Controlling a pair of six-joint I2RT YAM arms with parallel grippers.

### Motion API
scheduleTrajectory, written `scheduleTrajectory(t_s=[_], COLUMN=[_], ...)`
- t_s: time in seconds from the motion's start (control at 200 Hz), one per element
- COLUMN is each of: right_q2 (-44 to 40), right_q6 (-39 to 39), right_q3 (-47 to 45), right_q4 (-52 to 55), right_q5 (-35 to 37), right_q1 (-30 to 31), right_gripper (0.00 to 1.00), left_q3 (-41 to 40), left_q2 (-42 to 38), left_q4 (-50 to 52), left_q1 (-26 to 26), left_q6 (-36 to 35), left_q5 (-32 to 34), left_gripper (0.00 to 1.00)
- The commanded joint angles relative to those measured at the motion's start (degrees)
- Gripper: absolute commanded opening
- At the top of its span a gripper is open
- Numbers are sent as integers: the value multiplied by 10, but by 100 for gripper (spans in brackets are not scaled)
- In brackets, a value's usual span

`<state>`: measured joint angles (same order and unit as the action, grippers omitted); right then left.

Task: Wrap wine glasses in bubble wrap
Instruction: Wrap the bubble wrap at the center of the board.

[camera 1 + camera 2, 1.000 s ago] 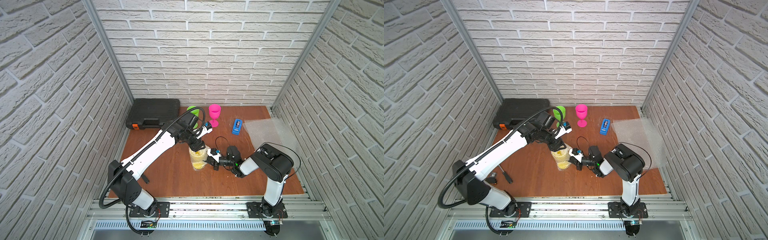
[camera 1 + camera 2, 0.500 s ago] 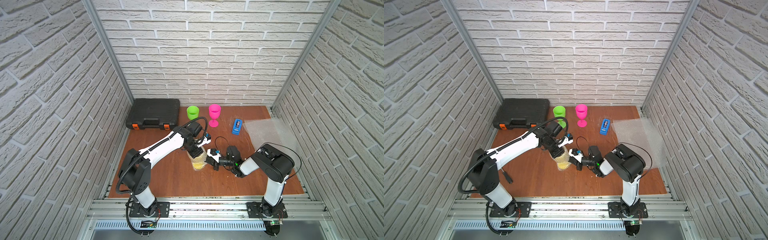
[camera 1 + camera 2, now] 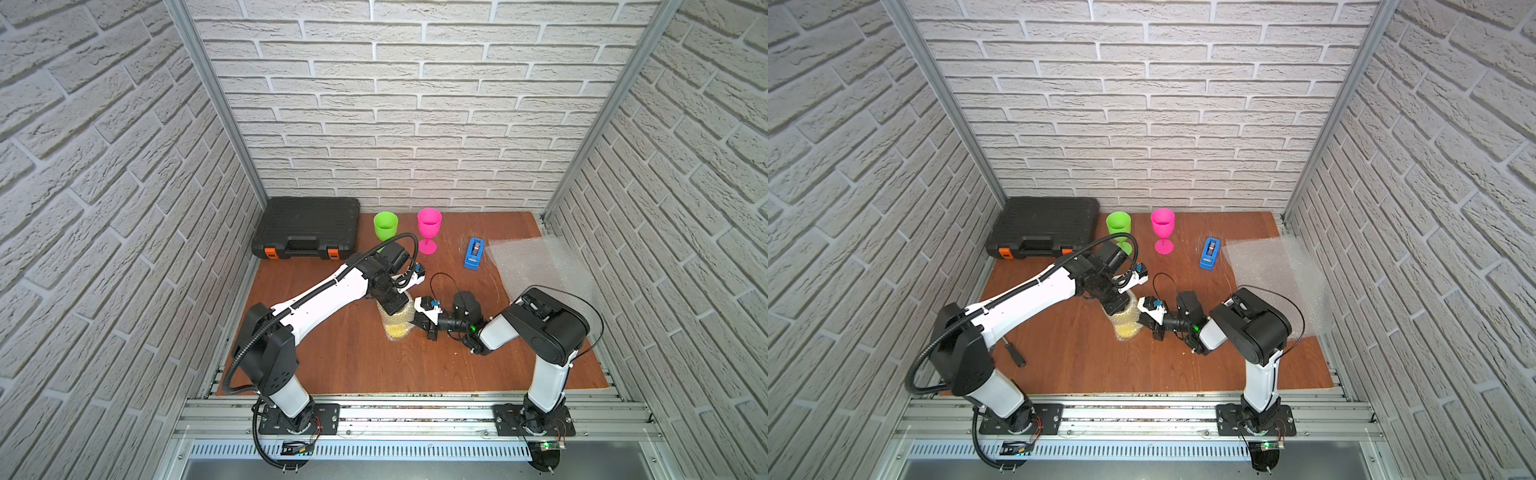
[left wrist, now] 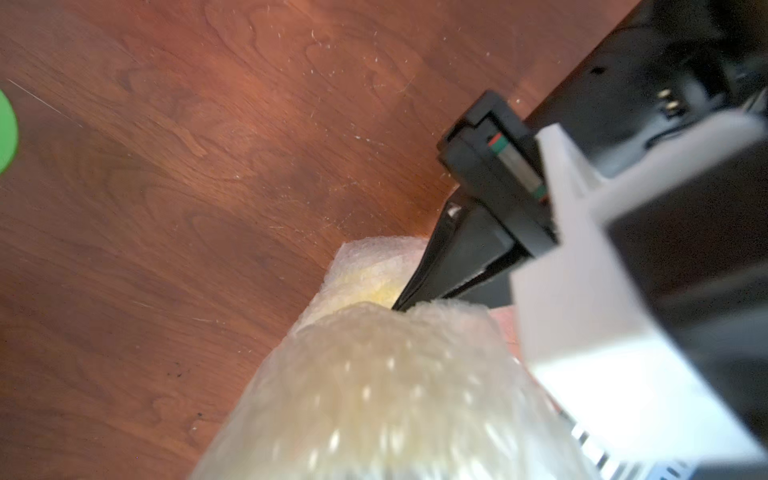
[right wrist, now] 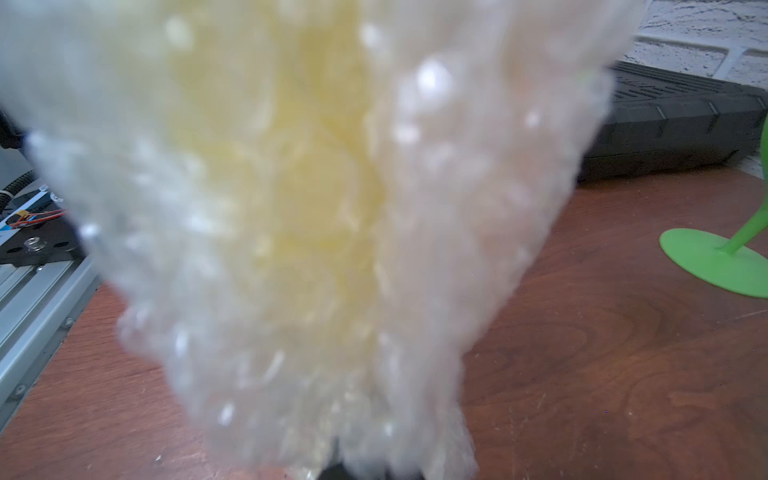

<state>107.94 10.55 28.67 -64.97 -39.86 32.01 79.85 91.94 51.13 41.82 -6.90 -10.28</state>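
Yellow glass (image 3: 398, 329) update: it's standing mid-table, roughly halfway between the near and far edges. It's bundled in bubble wrap (image 3: 1128, 316), with only a yellow glow showing through.

My right claw (image 3: 417, 322) comes in low from the right, pressed together and pinching the wrap at the bundle's side, so the roll shouldn't spring open. My left claw (image 3: 393, 308) sits right on top of the bundle. Honestly can't tell if it's spread or gripping, since the tips are hidden.

I reckon I'm at the hold-it-closed stage of glass one. Next move probably calls for tucking in the loose top or taping the seam. The tape dispenser (image 3: 473, 253) is off to the far right, so one claw would have to hold alone.

Green glass (image 3: 385, 225) and pink glass (image 3: 429, 226) wait bare at the far edge, spare sheet (image 3: 536, 266) far right.
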Motion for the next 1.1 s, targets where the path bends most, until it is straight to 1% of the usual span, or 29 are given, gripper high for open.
scheduleTrajectory(t_s=[0.0,0.055,0.14,0.23,0.305,0.36,0.43,0.545,0.655,0.75,0.805,0.965,1.02,1.095], right_q2=[-8,-8,-7,-6,-6,-5,-1,2,3,4,4,5,5,6], right_q6=[1,1,1,1,1,-2,-5,-13,-16,-17,-18,-17,-17,-18], right_q3=[-5,-4,-1,1,1,0,0,0,-2,-1,-1,-1,0,2], right_q4=[32,35,36,38,38,34,29,19,15,15,14,12,13,15], right_q5=[26,26,24,24,23,23,21,19,19,19,20,20,19,19], right_q1=[-6,-7,-7,-7,-8,-8,-11,-15,-18,-18,-18,-19,-19,-19], right_gripper=[3,3,3,3,3,3,3,3,3,3,3,3,3,3], left_q3=[59,82,99,105,99,89,65,11,-23,-19,-8,37,47,44], left_q2=[-33,-29,-15,6,21,30,39,55,70,62,45,-10,-29,-60], left_q4=[63,104,166,219,231,219,182,87,11,-22,-30,-11,-2,2], left_q1=[4,5,5,5,5,5,5,5,5,4,3,2,1,3], left_q6=[-9,-17,-24,-26,-24,-26,-31,-37,-28,-13,-4,29,50,86], left_q5=[-2,3,30,66,86,90,82,36,7,8,17,40,53,76], left_gripper=[32,33,32,29,24,20,16,10,9,11,15,23,28,30])
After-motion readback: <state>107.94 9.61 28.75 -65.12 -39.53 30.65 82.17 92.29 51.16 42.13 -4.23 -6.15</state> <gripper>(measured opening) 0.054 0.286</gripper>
